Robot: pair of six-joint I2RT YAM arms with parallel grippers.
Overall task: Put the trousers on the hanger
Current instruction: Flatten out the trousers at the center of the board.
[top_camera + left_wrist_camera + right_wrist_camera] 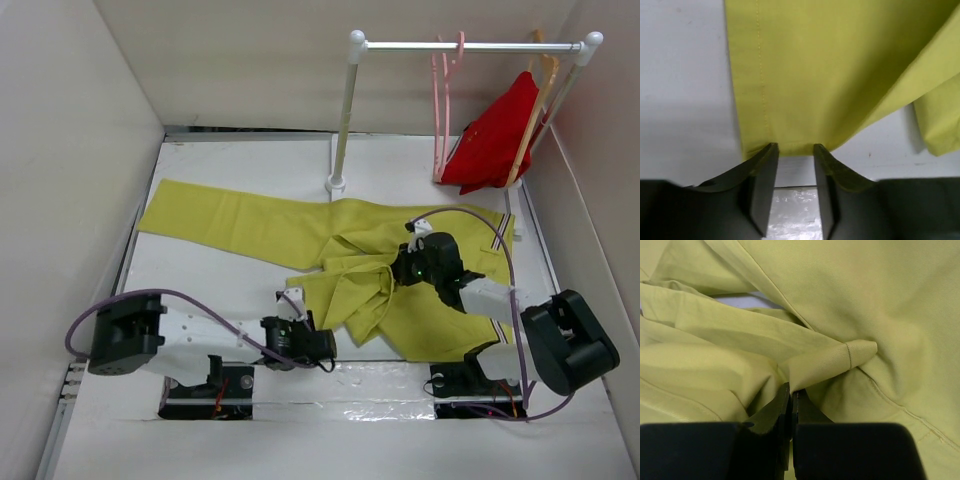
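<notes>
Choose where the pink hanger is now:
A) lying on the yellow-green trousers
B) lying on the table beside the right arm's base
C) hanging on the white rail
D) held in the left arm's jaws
C: the pink hanger hangs by its hook from the white rail, left of the red garment and clear of the trousers.

top: high, near side, looking down | wrists: close-up | shared by all: trousers [250,225]
</notes>
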